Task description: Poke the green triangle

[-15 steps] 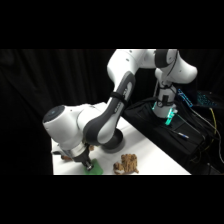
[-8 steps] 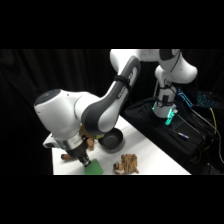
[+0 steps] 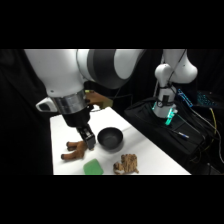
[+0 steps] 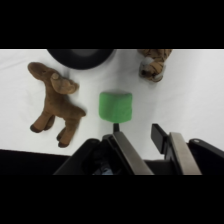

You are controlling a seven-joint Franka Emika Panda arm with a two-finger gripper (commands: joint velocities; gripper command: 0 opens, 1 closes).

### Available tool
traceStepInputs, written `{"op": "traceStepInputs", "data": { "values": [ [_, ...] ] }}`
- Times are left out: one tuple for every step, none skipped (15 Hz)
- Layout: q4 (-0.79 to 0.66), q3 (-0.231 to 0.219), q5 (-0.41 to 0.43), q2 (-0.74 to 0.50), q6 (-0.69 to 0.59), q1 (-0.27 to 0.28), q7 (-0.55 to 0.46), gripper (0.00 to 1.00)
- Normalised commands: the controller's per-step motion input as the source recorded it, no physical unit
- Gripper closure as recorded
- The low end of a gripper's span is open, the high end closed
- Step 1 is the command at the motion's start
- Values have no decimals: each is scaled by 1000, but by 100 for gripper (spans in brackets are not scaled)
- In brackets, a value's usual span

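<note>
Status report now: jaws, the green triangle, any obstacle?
Gripper jaws open, above the table. Green triangle just ahead, untouched. Brown plush toy, black bowl beside it, not in the way.

Green triangle (image 4: 115,106), brown plush toy (image 4: 56,102), seemingly tan-striped lump (image 4: 152,63).

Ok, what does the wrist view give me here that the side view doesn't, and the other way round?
Only the wrist view shows the gripper fingers spread apart, clear of the green triangle, with white table between the triangle and its neighbours.

Only the side view shows the arm's base at the upper right and the dark bench with cables beyond the table, plus the whole black bowl.

Both show the triangle, the brown plush toy, the tan striped lump and the bowl, which the wrist view cuts off.
</note>
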Motion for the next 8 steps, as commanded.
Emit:
{"op": "traceStepInputs", "data": {
  "values": [
    [-289,-65,-128,-453,-169,54,148,9],
    [-270,-57,-119,-421,-144,43,136,0],
    [-261,-55,-128,-403,-114,37,129,0],
    [-250,-44,-126,-380,-97,28,103,0],
    [-251,-37,-129,-364,-68,23,97,0],
    [-246,-31,-130,-349,-56,20,99,0],
    [-237,-23,-132,-328,-53,16,83,0],
    [-231,-22,-166,-307,-55,14,50,0]
  ]
}}
